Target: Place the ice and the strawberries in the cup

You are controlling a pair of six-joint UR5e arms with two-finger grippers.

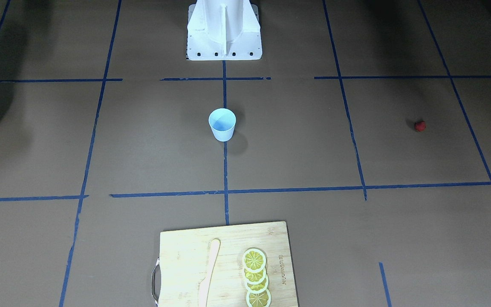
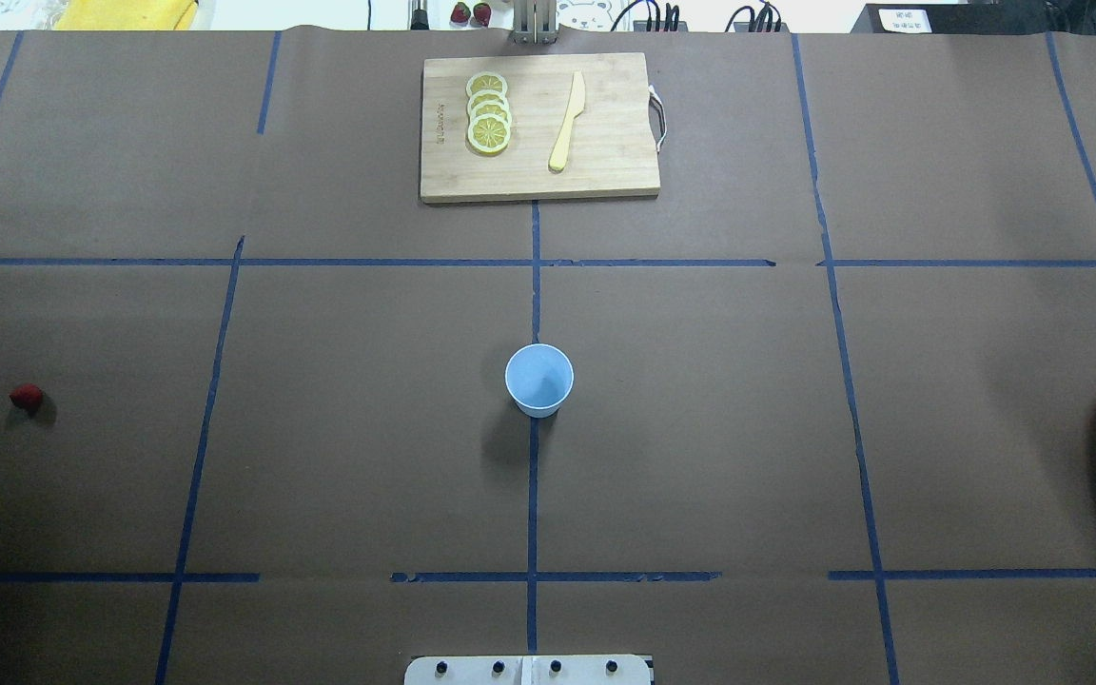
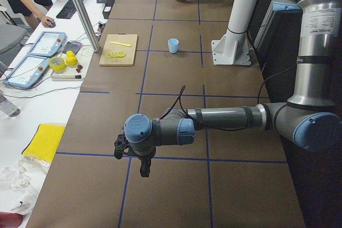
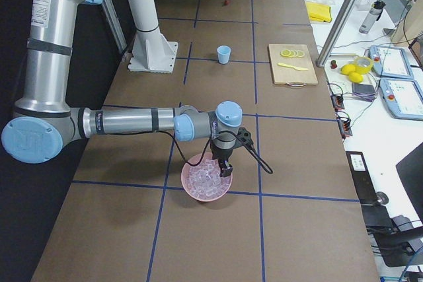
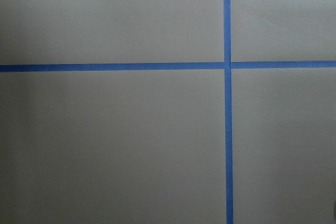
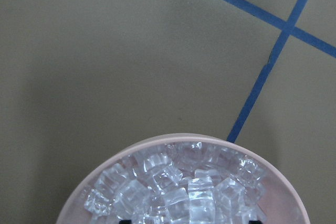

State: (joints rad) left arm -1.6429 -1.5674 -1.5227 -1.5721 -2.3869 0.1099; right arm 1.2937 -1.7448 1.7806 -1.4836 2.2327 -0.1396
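The cup [image 2: 539,380] stands empty at the middle of the table [image 2: 700,428], so both jobs remain: the strawberry [image 2: 27,398] lies far to the robot's left, and the ice [image 6: 173,192] fills the pink bowl [image 4: 206,197] beneath the right gripper [image 4: 226,171]. The left gripper [image 3: 144,173] hangs above the table; I cannot tell how either's jaws stand. The cutting board [image 2: 605,162] beyond the cup blocks nothing.

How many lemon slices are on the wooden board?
4. The lemon slices lie in one overlapping row on the cutting board, next to the pale knife. Another slice could be hidden under the overlap.
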